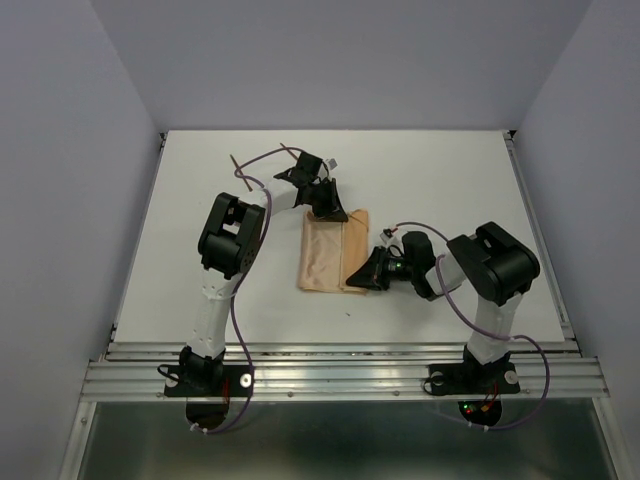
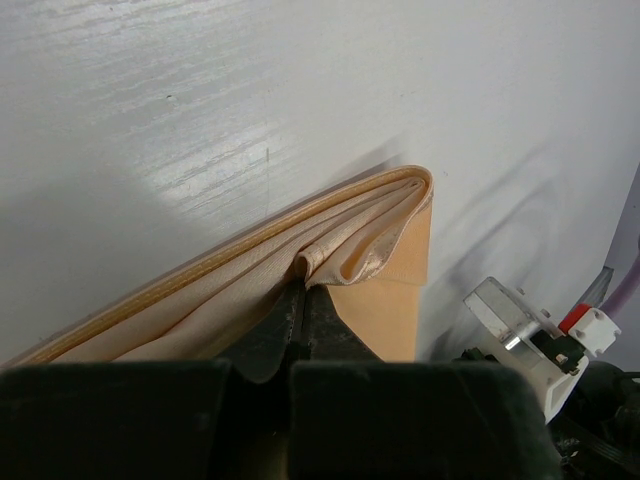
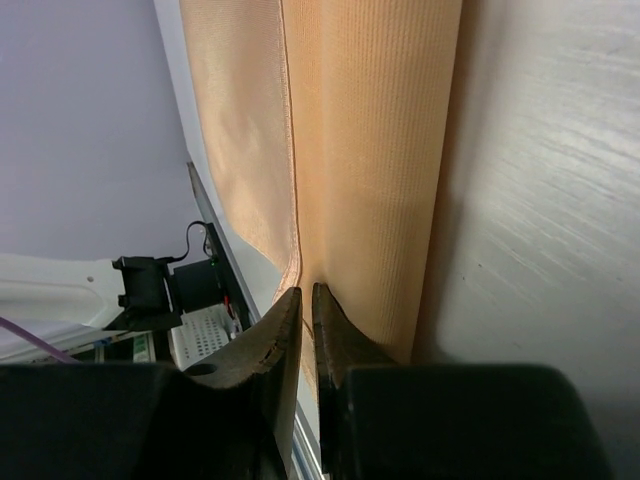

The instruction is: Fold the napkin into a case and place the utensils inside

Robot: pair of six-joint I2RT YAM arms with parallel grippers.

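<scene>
The tan napkin [image 1: 325, 255] lies folded into an oblong in the middle of the table. My left gripper [image 1: 334, 212] is at its far right corner. In the left wrist view it [image 2: 303, 287] is shut on a raised fold of the napkin [image 2: 360, 250], whose layers bulge just past the tips. My right gripper [image 1: 353, 279] is at the napkin's near right edge. In the right wrist view it [image 3: 306, 293] is shut on the lifted hem of the napkin [image 3: 370, 150]. One thin reddish-brown utensil [image 1: 237, 163] lies at the far left. A second thin stick [image 1: 291, 150] shows behind the left arm.
The white table [image 1: 450, 180] has raised rails along its left and right sides and a metal rail [image 1: 340, 375] at the near edge. Purple cables loop from both arms. Grey walls close in the table on three sides.
</scene>
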